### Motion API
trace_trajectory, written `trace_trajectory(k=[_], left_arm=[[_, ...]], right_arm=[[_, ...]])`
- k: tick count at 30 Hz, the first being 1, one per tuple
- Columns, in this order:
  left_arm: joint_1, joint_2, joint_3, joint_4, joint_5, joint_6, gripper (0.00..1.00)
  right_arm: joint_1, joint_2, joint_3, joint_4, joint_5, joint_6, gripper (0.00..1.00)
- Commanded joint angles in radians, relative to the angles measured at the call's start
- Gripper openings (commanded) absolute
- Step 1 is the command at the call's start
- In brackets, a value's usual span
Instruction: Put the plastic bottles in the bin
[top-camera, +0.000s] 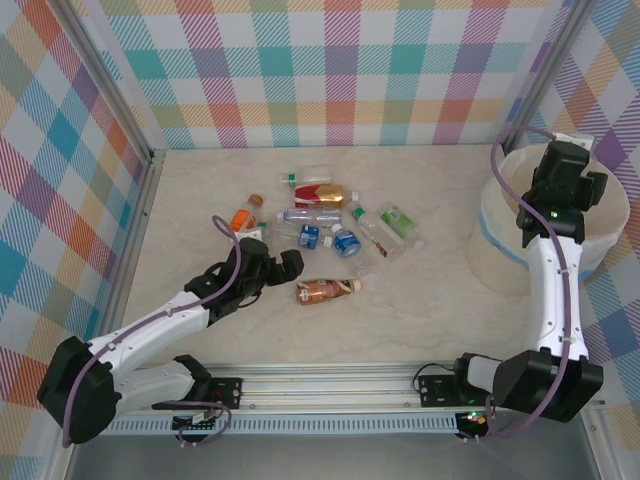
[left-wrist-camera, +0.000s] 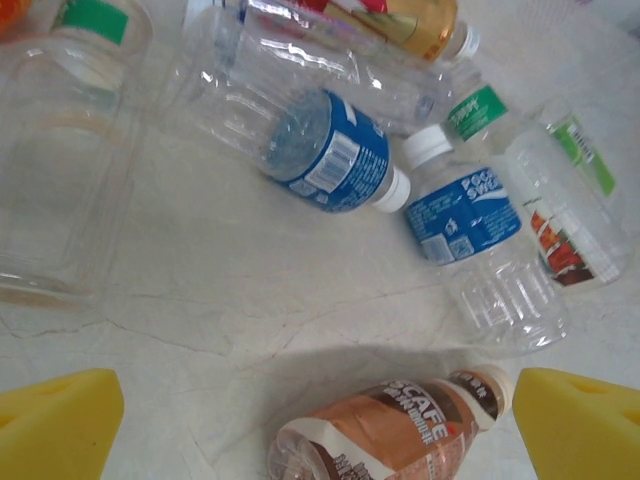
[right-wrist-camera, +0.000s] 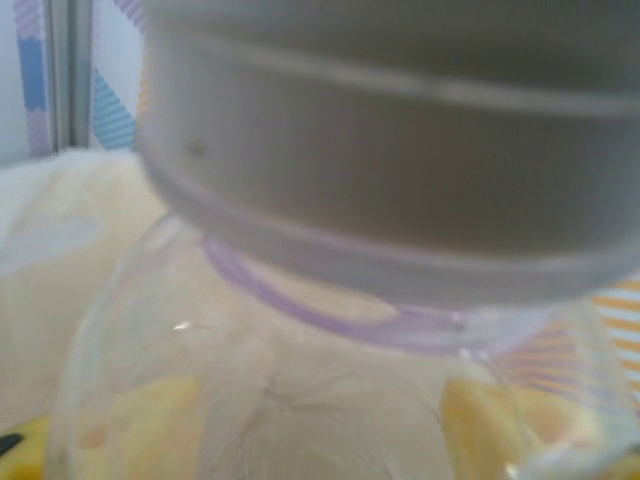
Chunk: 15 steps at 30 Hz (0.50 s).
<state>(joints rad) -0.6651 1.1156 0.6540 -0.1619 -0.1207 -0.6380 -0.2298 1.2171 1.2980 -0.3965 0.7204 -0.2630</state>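
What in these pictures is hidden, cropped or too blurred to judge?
- Top view: the right hand covers its own fingertips and part of the bin.
- Right wrist view: the capped bottle is blurred; grip unclear.
- Left wrist view: the brown bottle is cut by the bottom edge.

table (top-camera: 430, 310): beige marble | walls (top-camera: 340, 70): pastel plaid | rail (top-camera: 330, 385): metal, near edge

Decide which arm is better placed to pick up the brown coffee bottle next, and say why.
Left, probably: its open fingers face the nearby brown coffee bottle. The right arm is over the bin, busy with a clear bottle.
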Motion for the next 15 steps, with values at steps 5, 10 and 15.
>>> trace_trajectory(k=[5,10,15], left_arm=[[0.005,0.157,0.090,-0.050,0.194,0.119,1.00],[-0.005,0.219,0.116,-0.044,0.233,0.239,1.00],[-0.013,0.192,0.096,-0.006,0.257,0.375,1.00]], right_arm=[[-0.003,0.034,0.073,-0.147,0.046,0.089,0.91],[0.010,0.002,0.097,-0.228,-0.050,0.119,1.00],[0.033,-0.016,0.104,-0.269,-0.064,0.128,1.00]])
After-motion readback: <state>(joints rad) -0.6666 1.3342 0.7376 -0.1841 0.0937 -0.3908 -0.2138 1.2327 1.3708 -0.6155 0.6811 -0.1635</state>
